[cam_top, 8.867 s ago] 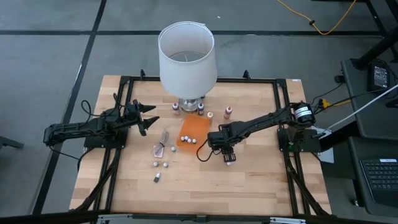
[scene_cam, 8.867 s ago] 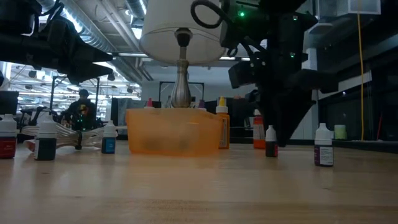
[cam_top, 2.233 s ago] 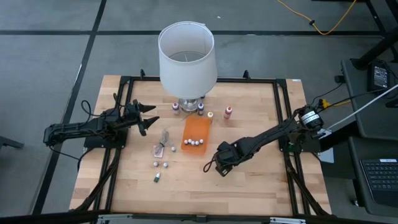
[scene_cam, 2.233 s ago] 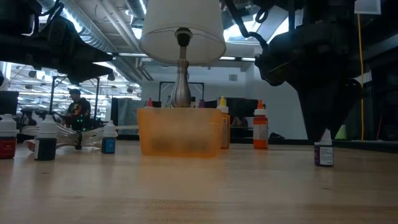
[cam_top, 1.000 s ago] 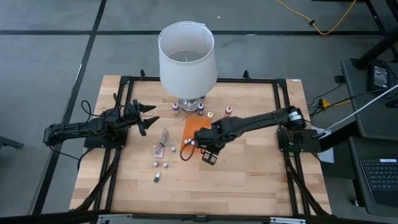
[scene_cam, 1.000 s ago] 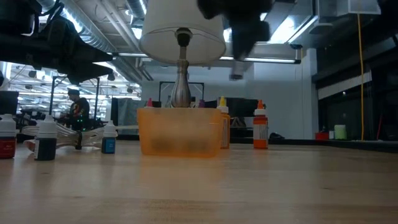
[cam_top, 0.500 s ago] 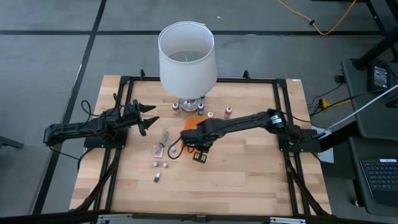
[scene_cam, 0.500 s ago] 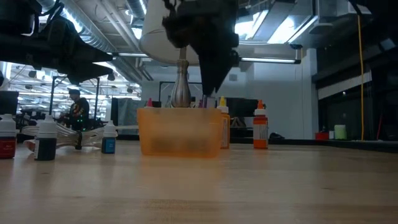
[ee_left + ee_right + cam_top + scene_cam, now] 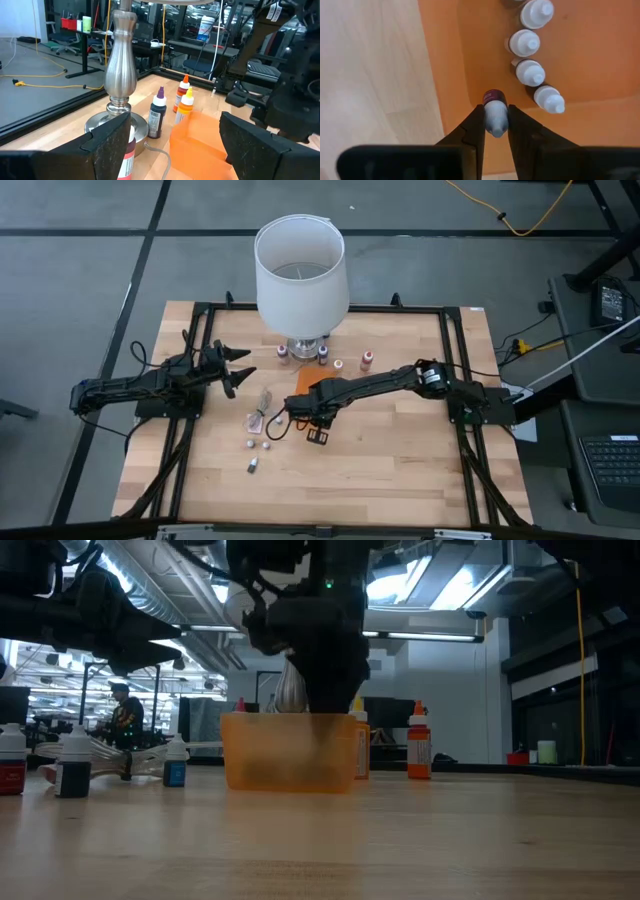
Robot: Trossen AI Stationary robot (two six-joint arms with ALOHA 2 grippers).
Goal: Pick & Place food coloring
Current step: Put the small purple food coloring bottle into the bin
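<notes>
My right gripper [image 9: 495,122] points down over the orange tray [image 9: 580,55] and is shut on a small food coloring bottle [image 9: 495,107] with a white cap and a dark red label. Several white-capped bottles [image 9: 530,72] stand in a row on the tray's floor. In the low view the gripper [image 9: 322,715] dips behind the tray's translucent wall [image 9: 250,755]. More bottles [image 9: 366,360] stand on the table left of the tray [image 9: 258,445] and by the lamp. My left gripper [image 9: 235,370] waits open at the table's left. My right gripper pinches the bottle's white cap and neck [image 9: 495,120] between its two fingers [image 9: 476,127], coming from above and pointing down. The bottle hangs upright below the fingers, just inside the tray's edge. Whether its base touches the tray's floor, I cannot tell.
A white-shaded lamp [image 9: 300,275] on a metal base [image 9: 120,65] stands at the far middle, right behind the tray. A bundled clear cord [image 9: 262,415] lies left of the tray. Purple, orange and yellow bottles [image 9: 186,102] stand between lamp and tray.
My right gripper has gone toward the table's left edge and down with the bottle, from above and right of the tray into the tray, rolling a little about its pointing line. It stays shut on the bottle.
</notes>
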